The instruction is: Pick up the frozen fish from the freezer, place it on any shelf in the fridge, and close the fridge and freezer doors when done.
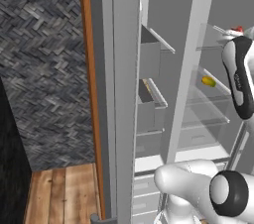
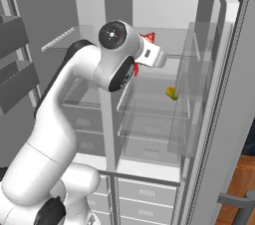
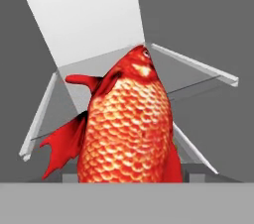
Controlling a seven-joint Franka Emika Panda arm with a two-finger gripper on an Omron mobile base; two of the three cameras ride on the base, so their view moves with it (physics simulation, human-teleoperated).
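- One red-orange scaled frozen fish [image 3: 130,129] carried at the gripper [image 2: 149,55], long axis running straight out from the hand, snout foremost.
- Fingertips hidden behind its body; apparently clamped on it, grip itself unseen.
- Poised just above the fridge's uppermost clear glass shelf [image 3: 198,72], snout toward the back wall.

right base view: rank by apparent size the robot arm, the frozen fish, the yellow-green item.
1. Robot arm, by far the largest, though it is nearest the camera.
2. and 3. Frozen fish and yellow-green item: unsure. Both look small, and the arm hides most of the fish, leaving red tips showing near the top shelf.
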